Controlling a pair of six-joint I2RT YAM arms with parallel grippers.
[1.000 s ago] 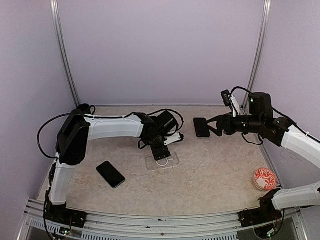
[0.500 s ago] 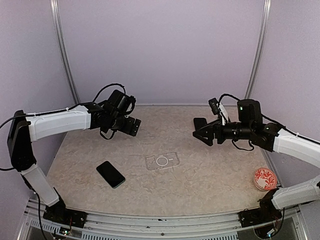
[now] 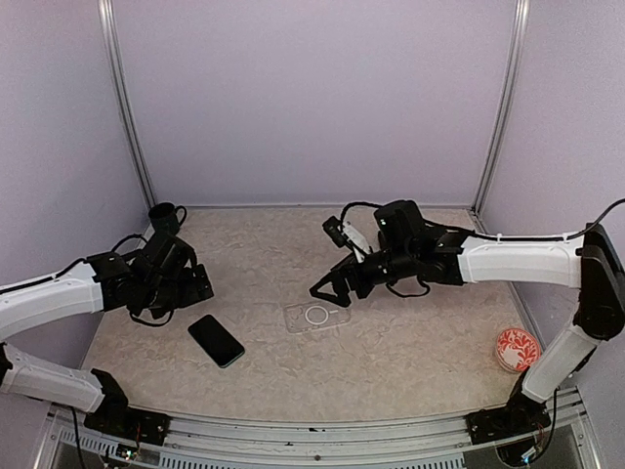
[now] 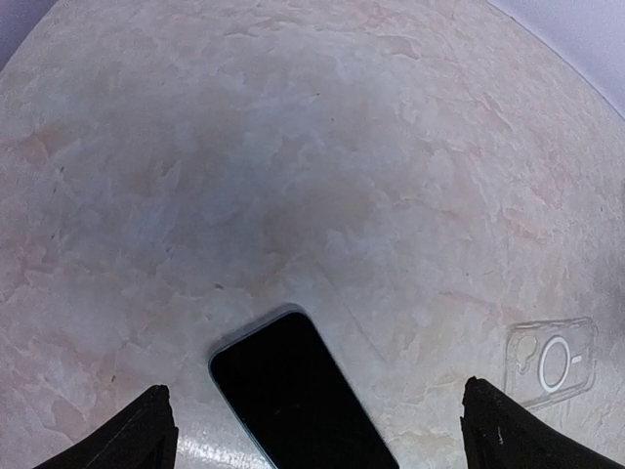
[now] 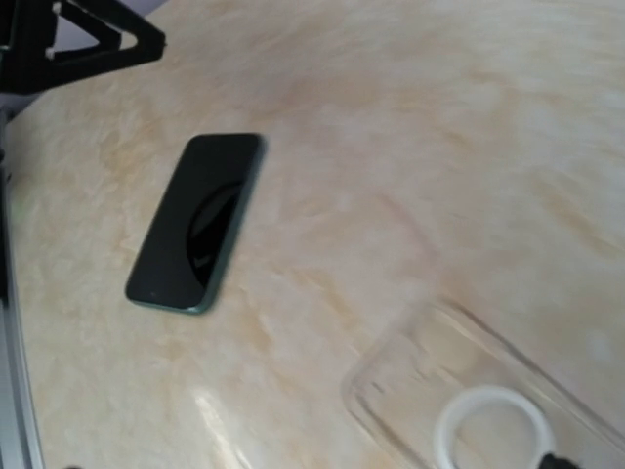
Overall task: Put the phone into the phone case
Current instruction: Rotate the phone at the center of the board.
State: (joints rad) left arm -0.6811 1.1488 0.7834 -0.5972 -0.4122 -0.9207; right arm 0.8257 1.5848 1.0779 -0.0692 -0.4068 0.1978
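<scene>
A black phone [image 3: 216,340] lies screen up on the table at the front left. A clear phone case [image 3: 317,316] with a white ring lies flat at the middle. My left gripper [image 3: 192,286] is open and empty, hovering just behind the phone. In the left wrist view the phone [image 4: 293,391] lies between the wide-spread fingertips [image 4: 146,430], with the case [image 4: 552,362] at the right. My right gripper [image 3: 329,289] hovers open just behind the case. The right wrist view shows the phone [image 5: 198,223] and the case [image 5: 488,401], but not its own fingers.
A small red patterned dish [image 3: 517,349] sits at the front right near the right arm's base. Purple walls close in the table on three sides. The left gripper's black finger [image 5: 78,44] shows at the top left of the right wrist view.
The left arm swung from over the case to the back left, then forward to just behind the phone. The right arm moved left from the back right to just behind the case.
</scene>
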